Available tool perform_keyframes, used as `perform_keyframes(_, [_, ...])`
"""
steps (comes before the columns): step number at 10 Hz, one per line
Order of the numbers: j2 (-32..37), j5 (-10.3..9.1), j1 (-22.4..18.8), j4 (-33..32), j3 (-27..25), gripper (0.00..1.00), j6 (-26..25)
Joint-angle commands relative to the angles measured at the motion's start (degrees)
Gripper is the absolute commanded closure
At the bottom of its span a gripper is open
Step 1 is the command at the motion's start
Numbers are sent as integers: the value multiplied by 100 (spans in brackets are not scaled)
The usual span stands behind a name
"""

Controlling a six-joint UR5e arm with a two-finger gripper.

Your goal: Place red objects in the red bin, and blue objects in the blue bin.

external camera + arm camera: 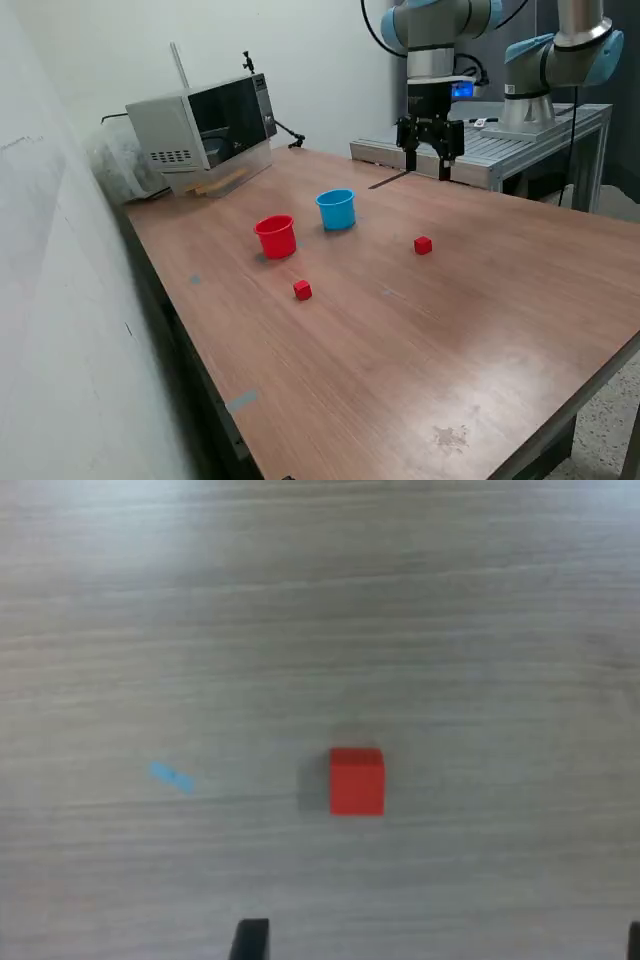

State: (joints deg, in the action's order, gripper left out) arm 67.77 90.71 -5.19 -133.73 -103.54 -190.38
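Two tiny red cubes lie on the wooden table (480, 330): one (423, 245) towards the exterior view's right, one (302, 290) nearer the front. The red cup (275, 237) and the light-blue cup (337, 209) stand upright side by side, a little apart. My gripper (429, 165) hangs open and empty, well above the table behind the right-hand red cube. The wrist view shows one red cube (357, 781) on the wood, with my gripper (443, 946) open and two dark fingertips (250, 940) at the picture's edge. No blue cubes are in view.
A grey microwave (205, 125) stands at the table's back corner, on the exterior view's left. A second arm (560, 60) sits on a metal frame (500, 150) behind the table. A wall runs along the exterior view's left. A small blue mark (172, 777) is on the wood.
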Motion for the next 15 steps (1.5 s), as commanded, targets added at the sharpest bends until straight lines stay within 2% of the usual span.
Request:
perform_keyframes(1, [-605,-18,44,-345,18,0,-8])
perform_keyframes(4, [-958,-27,255,-495,44,0,1])
perform_keyframes(12, [-1284,-27,194,-645,97,0,27])
perform_keyframes(13, [-1284,-27,203,-741,97,100,36])
perform_keyframes(15, [-1293,-27,203,-751,80,100,27])
